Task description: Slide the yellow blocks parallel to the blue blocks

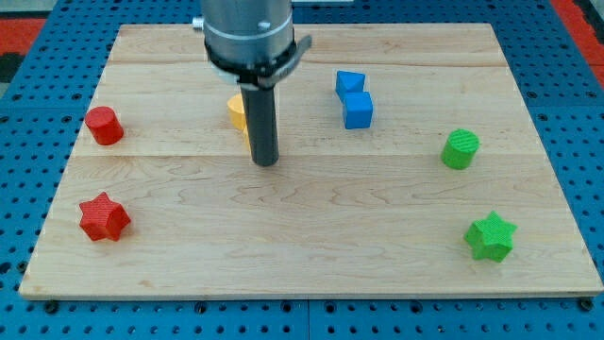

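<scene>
My tip [266,162] rested on the wooden board [302,255], a bare dark rod end with no jaws to part or close, so nothing could be said of any grip. Taking the tip as the landmark, the yellow blocks [237,112] sat just up and toward the view's left of it, pressed close against the rod's side and partly hidden behind the shaft; their shapes could not be made out, and whether the rod actually touched them could not be told. The two blue blocks [354,98] lay toward the view's right of the tip and a little higher, touching each other, the lower one nearer the tip and stepped slightly farther right, the upper one looking triangular and the lower one roughly cube-like. Well to the view's left of the tip, and somewhat above its level, stood the red cylinder [104,126]. The red star [104,217] lay down and to the left of the tip, near the board's left edge. Far to the view's right of the tip, about level with it, was the green cylinder [461,149], and below that, lower right of the tip, the green star [491,236].
</scene>
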